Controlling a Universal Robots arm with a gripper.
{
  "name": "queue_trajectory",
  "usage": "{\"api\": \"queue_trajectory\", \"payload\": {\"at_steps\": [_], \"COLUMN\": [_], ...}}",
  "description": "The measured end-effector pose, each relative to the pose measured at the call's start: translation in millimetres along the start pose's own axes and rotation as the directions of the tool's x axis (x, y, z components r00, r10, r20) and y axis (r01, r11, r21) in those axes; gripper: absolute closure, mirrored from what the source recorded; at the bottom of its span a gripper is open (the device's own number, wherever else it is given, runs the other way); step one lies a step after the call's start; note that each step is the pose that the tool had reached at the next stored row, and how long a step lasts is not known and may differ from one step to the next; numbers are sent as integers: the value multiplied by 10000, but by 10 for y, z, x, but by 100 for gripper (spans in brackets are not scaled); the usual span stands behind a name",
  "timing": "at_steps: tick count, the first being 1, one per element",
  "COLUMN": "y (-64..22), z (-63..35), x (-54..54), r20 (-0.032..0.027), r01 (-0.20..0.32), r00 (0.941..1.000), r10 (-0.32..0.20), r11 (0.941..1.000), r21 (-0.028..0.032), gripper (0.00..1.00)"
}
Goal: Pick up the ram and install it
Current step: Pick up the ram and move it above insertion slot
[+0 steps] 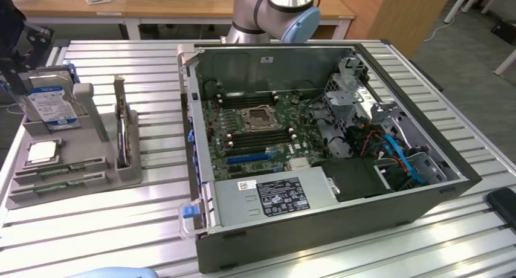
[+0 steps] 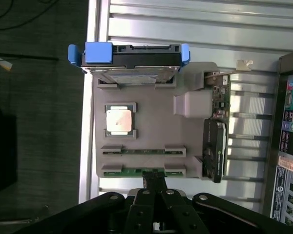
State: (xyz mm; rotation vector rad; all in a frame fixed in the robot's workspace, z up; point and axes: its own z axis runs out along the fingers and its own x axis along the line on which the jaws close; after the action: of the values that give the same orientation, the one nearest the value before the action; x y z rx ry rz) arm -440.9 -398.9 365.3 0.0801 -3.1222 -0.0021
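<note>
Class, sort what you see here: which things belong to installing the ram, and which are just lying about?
Job: ram nearest the shut tool; grey holder; motherboard in the open case.
Lying about: second ram stick; hard drive; processor; expansion card.

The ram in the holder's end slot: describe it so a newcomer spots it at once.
At the exterior view's left, beside the open computer case, sits a grey holder. The ram lies in its end slot, farthest from the hard drive. Thin green strip; its twin lies one slot nearer the silver processor.
</note>
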Motion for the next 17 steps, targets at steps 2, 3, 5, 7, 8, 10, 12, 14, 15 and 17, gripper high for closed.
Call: {"api": "queue_trajectory", "payload": {"at_steps": [2,3,5,7,8,10,12,14,15,17], "y": [0,0,0,0,0,0,0,0,0,0], "z": [32,48,85,121,139,175,213,249,267,304], "x": [0,0,0,-1,-1,-1,-2,-2,-2,-2], "r20": [3,5,7,10,11,13,16,19,20,24], "r01": [0,0,0,0,0,0,0,0,0,0], "r00": [10000,10000,10000,10000,10000,10000,10000,10000,10000,10000], "r10": [0,0,0,0,0,0,0,0,0,0], "r11": [10000,10000,10000,10000,10000,10000,10000,10000,10000,10000], "r21": [4,6,8,8,9,9,8,8,9,9], "gripper": [90,90,90,90,90,90,90,90,90,90]}}
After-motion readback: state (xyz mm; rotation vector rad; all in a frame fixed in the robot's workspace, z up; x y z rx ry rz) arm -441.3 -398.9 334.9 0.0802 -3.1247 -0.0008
